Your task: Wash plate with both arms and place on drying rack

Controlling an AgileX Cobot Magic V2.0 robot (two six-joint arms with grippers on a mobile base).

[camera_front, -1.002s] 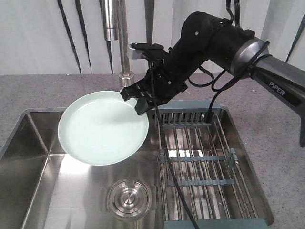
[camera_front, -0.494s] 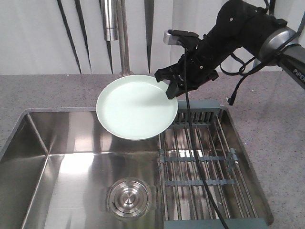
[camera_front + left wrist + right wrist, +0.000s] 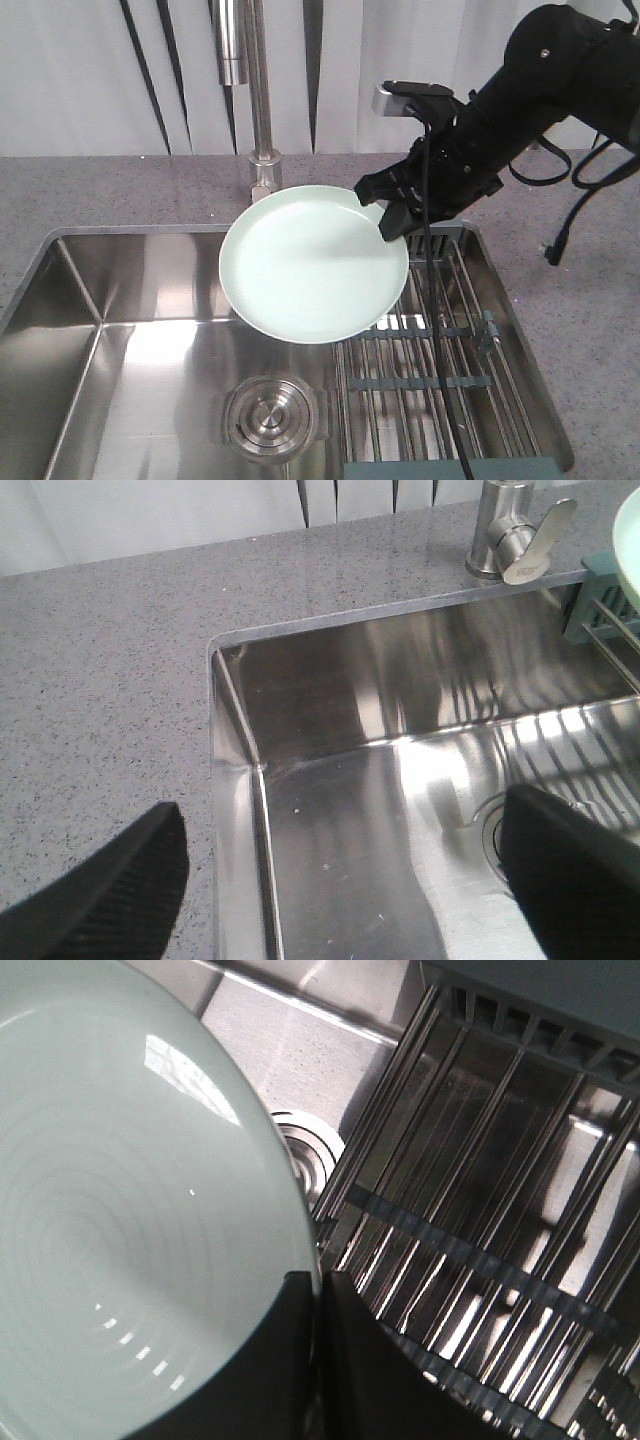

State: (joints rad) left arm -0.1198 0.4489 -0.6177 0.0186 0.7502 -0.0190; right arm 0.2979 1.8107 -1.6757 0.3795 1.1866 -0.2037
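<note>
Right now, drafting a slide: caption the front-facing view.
Right end effector holds the plate by its rim above the sink, partly over the drying rack.

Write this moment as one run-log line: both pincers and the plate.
right pincer: shut on plate rim | plate: aloft above sink, beside drying rack | left pincer: open, empty, over sink

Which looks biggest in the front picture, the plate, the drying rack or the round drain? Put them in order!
1. drying rack: largest, even with one corner hidden behind the plate.
2. plate: it is held up in the air, likely nearer the camera, so it may look bigger than it is.
3. drain: clearly smallest.
</note>
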